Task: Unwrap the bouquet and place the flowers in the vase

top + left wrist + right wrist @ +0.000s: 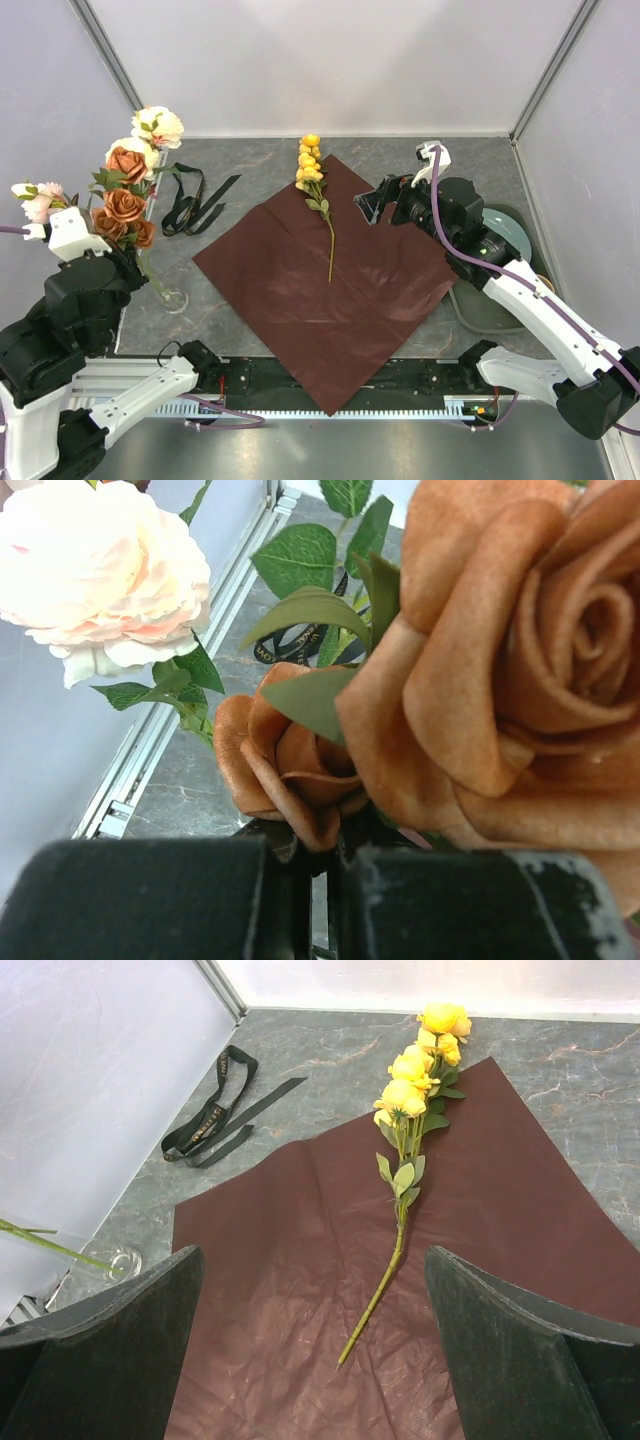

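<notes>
One yellow-clustered stem point(325, 212) on maroon paper point(300, 300), right pincer point(310, 1255) wide open, empty, left pincer point(315, 855) tight on rust-orange roses point(520, 680)

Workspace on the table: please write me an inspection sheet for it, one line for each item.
Surface: grey marbled tabletop, dark red wrapping paper sheet spread flat on it.
Job's things: yellow-flowered stem lying on the paper; bunch of rust-orange, cream and pink artificial flowers, stems leading down to small clear glass vase.
Clutter: black ribbon loose at rear left; pale green plate under right arm.
Grippers: left gripper shut on the bunch; right gripper open above the paper.
Cables: purple cables along the arms.
Surroundings: white enclosure walls.
</notes>
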`<state>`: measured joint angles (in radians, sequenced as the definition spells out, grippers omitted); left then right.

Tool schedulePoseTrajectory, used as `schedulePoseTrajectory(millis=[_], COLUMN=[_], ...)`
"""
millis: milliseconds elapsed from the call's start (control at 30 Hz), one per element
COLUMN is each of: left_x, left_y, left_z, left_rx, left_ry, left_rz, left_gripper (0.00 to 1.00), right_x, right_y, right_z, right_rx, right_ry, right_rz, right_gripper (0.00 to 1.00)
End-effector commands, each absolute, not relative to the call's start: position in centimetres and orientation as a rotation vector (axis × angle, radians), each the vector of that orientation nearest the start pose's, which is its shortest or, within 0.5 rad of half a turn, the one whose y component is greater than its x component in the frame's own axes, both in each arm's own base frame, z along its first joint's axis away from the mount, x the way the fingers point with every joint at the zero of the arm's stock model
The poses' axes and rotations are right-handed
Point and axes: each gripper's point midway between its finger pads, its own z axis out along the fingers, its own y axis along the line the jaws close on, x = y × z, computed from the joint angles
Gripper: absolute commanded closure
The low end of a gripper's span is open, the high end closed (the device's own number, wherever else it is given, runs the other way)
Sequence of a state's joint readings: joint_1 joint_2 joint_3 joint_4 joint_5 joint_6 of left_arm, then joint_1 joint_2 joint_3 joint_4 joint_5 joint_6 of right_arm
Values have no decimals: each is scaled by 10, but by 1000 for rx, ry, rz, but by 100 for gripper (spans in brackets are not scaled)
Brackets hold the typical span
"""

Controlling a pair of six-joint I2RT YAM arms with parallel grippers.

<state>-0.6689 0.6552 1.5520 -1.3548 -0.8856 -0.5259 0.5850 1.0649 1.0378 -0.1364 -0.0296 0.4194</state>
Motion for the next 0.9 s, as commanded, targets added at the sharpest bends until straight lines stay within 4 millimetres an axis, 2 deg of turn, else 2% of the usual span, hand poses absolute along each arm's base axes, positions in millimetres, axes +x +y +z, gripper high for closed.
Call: schedulePoseTrajectory(millis=[0, 500, 867], left_x=[131, 148, 146], left_y=[59, 51, 65], left_z=[357, 328, 312], left_rx=[-436, -497, -606], left_ry=[1872, 1890, 1805], left_rz=[181, 247, 289], left_gripper=[98, 98, 98], right_x=[303, 302, 301], right_y=[228, 229, 230], right_z=[330, 324, 324], right_rx=[-165, -169, -175], right_ry=[1749, 1764, 1768], right_rz=[782, 786, 792], right_gripper=[2, 2, 2])
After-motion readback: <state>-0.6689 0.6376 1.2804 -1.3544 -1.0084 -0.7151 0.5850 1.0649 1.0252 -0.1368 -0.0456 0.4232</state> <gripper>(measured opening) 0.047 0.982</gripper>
